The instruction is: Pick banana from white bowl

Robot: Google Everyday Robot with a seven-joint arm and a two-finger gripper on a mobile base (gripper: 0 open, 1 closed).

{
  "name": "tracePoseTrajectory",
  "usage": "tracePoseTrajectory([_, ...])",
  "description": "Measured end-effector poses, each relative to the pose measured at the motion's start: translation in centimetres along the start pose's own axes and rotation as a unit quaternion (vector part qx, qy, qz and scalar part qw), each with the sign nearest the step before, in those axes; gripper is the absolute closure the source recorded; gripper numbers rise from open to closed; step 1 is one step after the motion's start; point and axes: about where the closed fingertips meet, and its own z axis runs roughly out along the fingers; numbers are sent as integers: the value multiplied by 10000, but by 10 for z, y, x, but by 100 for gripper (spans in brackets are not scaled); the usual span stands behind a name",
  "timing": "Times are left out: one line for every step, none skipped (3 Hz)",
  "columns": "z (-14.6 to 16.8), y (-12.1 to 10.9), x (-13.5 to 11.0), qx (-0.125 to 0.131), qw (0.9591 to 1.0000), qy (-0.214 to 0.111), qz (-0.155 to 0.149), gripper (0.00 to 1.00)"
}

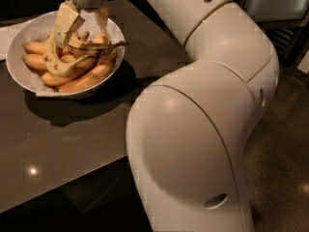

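Approach step: the gripper (84,24) hangs over the white bowl (20,76), jaws spread above the banana (91,48) — next, lower, close, lift.

End effector (85,29) over banana (94,48) in bowl (28,30), bowl far left on table (72,144), arm (203,129) at right.

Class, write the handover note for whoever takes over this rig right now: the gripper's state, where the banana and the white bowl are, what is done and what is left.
Gripper: open, low over the white bowl, with one finger on each side of the top of the pile.
Banana: the bruised, slim one, lying on top of the other bananas in the bowl, stem pointing right.
Bowl: on the dark table, near its far left corner.
Done: the reach to the bowl.
Left: close on the banana and lift it out of the bowl.
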Motion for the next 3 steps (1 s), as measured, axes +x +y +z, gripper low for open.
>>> tracePoseTrajectory([6, 1, -1, 13, 9999, 102, -14, 20])
tracePoseTrajectory([11, 4, -3, 30, 9998, 177, -53, 27])
tracePoseTrajectory([12, 4, -3, 31, 9998, 192, -62, 31])
